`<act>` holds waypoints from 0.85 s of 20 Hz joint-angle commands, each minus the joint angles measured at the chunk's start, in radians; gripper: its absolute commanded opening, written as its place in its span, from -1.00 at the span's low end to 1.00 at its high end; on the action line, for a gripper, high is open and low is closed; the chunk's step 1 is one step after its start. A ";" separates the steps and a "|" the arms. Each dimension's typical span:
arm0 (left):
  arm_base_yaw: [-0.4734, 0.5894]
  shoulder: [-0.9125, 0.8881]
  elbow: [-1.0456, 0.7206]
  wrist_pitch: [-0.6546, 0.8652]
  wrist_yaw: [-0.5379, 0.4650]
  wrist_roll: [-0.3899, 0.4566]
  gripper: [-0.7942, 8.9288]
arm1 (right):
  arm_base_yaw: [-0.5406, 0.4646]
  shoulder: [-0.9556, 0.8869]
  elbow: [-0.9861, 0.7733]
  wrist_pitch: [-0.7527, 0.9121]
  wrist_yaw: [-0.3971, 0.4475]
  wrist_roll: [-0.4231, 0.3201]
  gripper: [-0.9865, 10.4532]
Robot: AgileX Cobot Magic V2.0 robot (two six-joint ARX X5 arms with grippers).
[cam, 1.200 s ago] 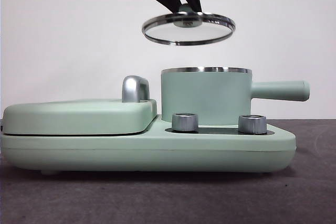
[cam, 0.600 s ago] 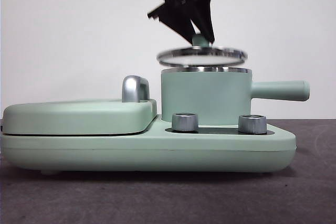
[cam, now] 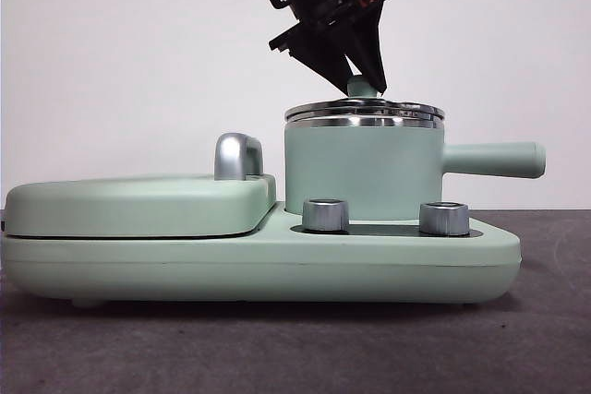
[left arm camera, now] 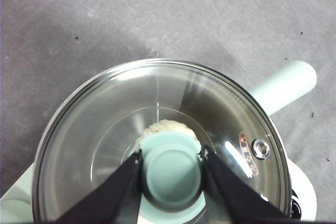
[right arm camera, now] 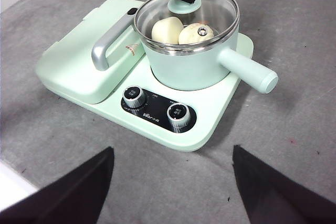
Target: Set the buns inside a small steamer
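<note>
Left pincer (left arm camera: 171,167) clamped on the green knob (left arm camera: 171,169) of the glass lid (left arm camera: 105,129), one black jaw touching each side of it. Front view: the lid (cam: 365,112) sits slightly tilted on the steel rim of the steamer (cam: 360,168), with the left pincer (cam: 363,80) coming down from above onto the knob (cam: 361,89).

Both buns are inside the steamer (right arm camera: 194,66), seen through the glass in the right wrist view: smooth bun (right arm camera: 167,29) and ribbed bun (right arm camera: 193,34) side by side, touching. The left wrist view shows only a ribbed off-white edge (left arm camera: 167,127) under the lid, just beside the knob.

Steamer stands on the mint-green cooker base (right arm camera: 210,116), its long handle (right arm camera: 249,72) projecting to one side. Two knurled dials (right arm camera: 135,97) (right arm camera: 178,114) sit on the base in front of it. Flat grill cover (right arm camera: 73,61) with chrome handle (right arm camera: 107,43) lies beside the steamer on the same base.

Right pincer (right arm camera: 170,182) wide apart, holding nothing, well clear of the base over the grey surface (right arm camera: 294,145).
</note>
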 commanded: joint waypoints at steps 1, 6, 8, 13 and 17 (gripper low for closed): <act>-0.012 0.051 0.025 0.007 0.003 0.013 -0.80 | 0.005 0.000 0.006 0.008 0.005 0.014 -0.21; -0.021 0.054 0.025 -0.008 0.003 0.126 -0.80 | 0.005 0.000 0.006 0.008 0.008 0.014 -0.21; -0.021 0.054 0.025 -0.019 0.003 0.154 -0.80 | 0.005 0.000 0.006 0.008 0.021 0.014 -0.21; -0.013 0.054 0.025 -0.021 0.002 0.112 -0.78 | 0.005 0.000 0.006 0.008 0.023 0.014 -0.21; -0.008 0.053 0.034 -0.015 0.002 0.072 -0.26 | 0.005 0.000 0.006 0.008 0.023 0.014 -0.21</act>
